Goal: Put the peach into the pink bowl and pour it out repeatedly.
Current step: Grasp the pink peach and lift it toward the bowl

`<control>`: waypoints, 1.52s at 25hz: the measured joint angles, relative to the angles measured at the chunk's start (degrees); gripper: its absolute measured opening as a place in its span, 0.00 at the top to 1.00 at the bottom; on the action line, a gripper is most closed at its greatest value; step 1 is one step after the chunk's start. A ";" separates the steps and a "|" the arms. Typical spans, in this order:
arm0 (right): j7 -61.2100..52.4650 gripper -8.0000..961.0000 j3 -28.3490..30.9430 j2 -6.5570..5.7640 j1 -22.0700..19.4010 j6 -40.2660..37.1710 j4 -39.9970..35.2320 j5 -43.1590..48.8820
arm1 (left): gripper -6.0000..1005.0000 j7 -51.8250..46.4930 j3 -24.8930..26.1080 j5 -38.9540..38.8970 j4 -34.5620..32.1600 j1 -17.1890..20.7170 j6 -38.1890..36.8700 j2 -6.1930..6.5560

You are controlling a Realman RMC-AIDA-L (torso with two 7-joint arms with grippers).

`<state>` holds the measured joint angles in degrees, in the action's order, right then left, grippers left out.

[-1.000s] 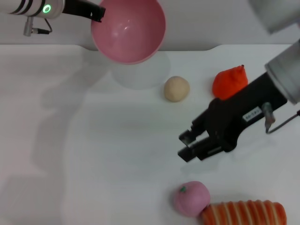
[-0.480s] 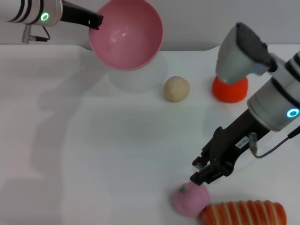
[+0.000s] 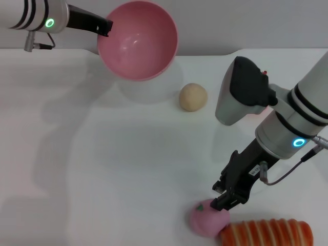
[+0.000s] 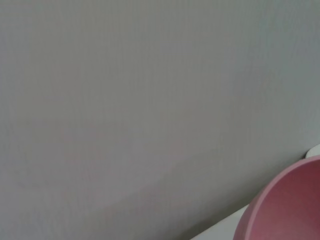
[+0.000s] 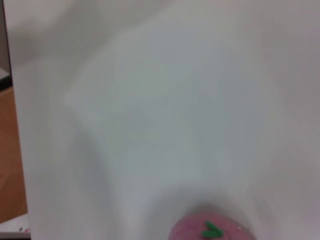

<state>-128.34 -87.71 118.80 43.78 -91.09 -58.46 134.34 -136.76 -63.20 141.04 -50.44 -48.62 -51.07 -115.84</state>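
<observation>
In the head view, your right gripper (image 3: 221,201) had dropped from mid-table a second earlier to the near edge, and now sat right at the top of the peach (image 3: 208,219), its tips at the fruit's upper right. Over the last half second it kept moving down toward the peach, so the approach was not yet finished. The fingers were part open; they were dark and over the fruit. The peach itself had not moved: it lay on the white table (image 3: 128,169), touching the striped orange-and-white toy (image 3: 266,233). The right arm's elbow had swung across and now hid most of the orange-red fruit, while the beige ball (image 3: 193,97) stayed put. Your left gripper (image 3: 105,25) kept the pink bowl (image 3: 137,40) raised at the far side, mouth tilted toward the camera, pinched on its rim, empty.

In the left wrist view, you had only a curve of the pink bowl (image 4: 287,205) against a plain wall.

In the right wrist view, the peach (image 5: 212,230) with its green stem showed close below the camera; no fingers appeared. Judging by this, the grasp was the next step.
</observation>
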 joint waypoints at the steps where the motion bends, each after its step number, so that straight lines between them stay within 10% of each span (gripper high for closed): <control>1: 0.01 0.57 -0.79 0.03 0.08 0.00 -0.05 -0.13 | 0.96 0.00 0.00 0.08 0.00 0.01 0.08 0.00; 32: 2.13 0.44 -7.39 0.12 0.86 5.21 4.66 -1.64 | 0.96 -0.15 0.01 0.11 0.35 -0.42 1.57 -1.16; 38: 3.72 0.67 -7.36 0.12 0.79 5.63 4.71 -1.59 | 0.96 -0.19 0.01 0.11 0.35 -0.43 1.77 -1.24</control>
<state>-124.61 -95.07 118.92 44.57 -85.46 -53.75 132.74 -136.95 -63.19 141.15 -50.10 -49.05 -49.30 -117.08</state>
